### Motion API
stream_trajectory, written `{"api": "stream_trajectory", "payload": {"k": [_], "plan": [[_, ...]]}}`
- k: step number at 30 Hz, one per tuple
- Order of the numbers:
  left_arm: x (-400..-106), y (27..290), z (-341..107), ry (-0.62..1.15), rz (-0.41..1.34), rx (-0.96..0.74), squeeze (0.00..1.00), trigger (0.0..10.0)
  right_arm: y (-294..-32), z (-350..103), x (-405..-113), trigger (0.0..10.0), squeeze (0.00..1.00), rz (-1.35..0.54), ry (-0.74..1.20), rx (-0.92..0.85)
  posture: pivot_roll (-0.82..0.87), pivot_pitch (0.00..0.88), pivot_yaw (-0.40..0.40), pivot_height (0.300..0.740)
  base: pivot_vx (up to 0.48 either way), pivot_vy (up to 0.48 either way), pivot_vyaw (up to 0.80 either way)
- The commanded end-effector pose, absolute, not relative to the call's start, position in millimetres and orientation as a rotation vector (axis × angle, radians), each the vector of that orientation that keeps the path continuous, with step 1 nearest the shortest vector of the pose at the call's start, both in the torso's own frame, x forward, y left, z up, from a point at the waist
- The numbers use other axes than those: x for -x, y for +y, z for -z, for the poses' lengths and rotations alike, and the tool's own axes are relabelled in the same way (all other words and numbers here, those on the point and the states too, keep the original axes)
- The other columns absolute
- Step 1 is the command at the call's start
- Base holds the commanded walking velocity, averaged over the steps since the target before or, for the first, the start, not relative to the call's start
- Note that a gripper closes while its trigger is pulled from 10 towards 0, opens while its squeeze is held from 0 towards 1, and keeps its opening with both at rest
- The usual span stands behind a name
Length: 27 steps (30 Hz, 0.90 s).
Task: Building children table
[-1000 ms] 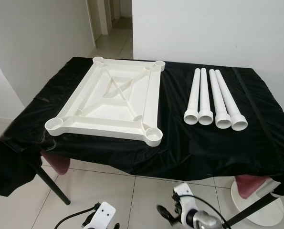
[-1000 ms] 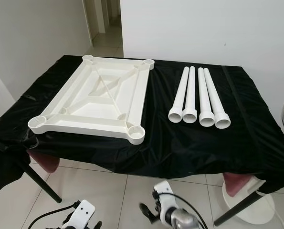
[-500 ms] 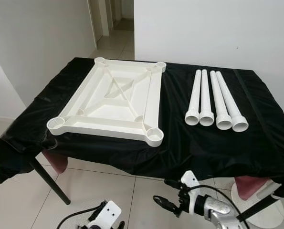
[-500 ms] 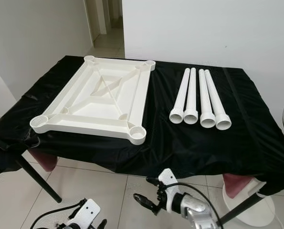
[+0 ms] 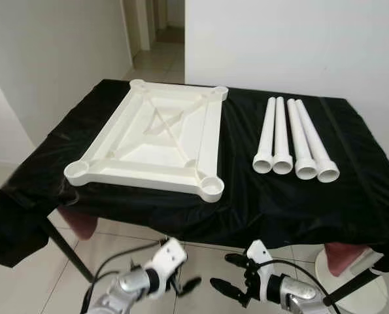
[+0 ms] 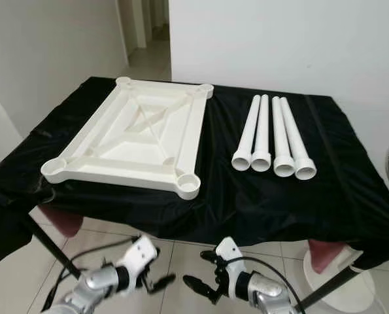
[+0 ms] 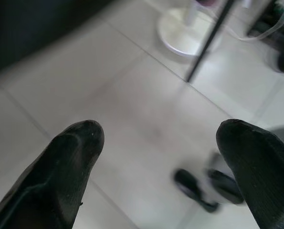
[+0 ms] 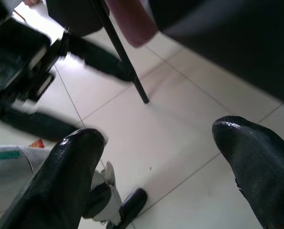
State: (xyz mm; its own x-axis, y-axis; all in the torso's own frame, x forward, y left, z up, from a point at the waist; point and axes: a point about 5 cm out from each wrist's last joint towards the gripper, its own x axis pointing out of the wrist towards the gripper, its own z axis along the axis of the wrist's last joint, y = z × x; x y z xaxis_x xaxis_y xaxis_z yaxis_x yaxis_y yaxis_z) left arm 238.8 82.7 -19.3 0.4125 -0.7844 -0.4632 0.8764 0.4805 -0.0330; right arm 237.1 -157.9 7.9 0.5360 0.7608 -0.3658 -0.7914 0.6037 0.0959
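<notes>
An upturned white table top [image 5: 148,140] with a round socket at each corner lies on the left half of the black-draped table [image 5: 246,196]. Several white tube legs [image 5: 292,137] lie side by side on its right half, sockets toward me. Both grippers hang low in front of the table, over the tiled floor. My left gripper [image 5: 184,285] is open, its fingers [image 7: 60,176] spread with nothing between them. My right gripper [image 5: 223,271] is open too, its fingers [image 8: 65,181] wide apart and empty. The two grippers point toward each other.
Black slanted table legs [image 5: 63,252] stand under the cloth. A white round stand base [image 5: 357,288] sits on the floor at the right, and pink objects [image 5: 83,226] show beneath the cloth's edge. A white wall rises behind the table, with a corridor [image 5: 155,39] at the back left.
My left arm has risen from the bottom edge and swung in toward the centre, its gripper now pointing at the right one. The right gripper has risen a little too.
</notes>
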Motion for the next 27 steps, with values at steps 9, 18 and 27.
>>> {"api": "stream_trajectory", "payload": {"k": [9,18,27], "plan": [[-211.4,113.9,49.5,0.612,0.829,-0.204,0.0,10.0,-161.9,9.6,-233.4,10.0,0.0,-0.821,0.467,0.103,-0.02,0.0,0.042,0.74,0.0,0.0,0.0],[-220.4,118.3,45.8,0.55,0.705,-0.187,0.0,10.0,-170.0,26.9,-224.5,10.0,0.0,-0.643,0.506,0.118,-0.01,0.013,0.044,0.74,0.0,0.0,0.0],[-237.1,87.6,-10.7,0.217,0.994,-0.117,0.0,10.0,-158.7,-0.9,-230.7,10.0,0.0,-0.757,0.349,0.073,-0.01,0.025,0.043,0.74,0.0,0.0,0.0]]}}
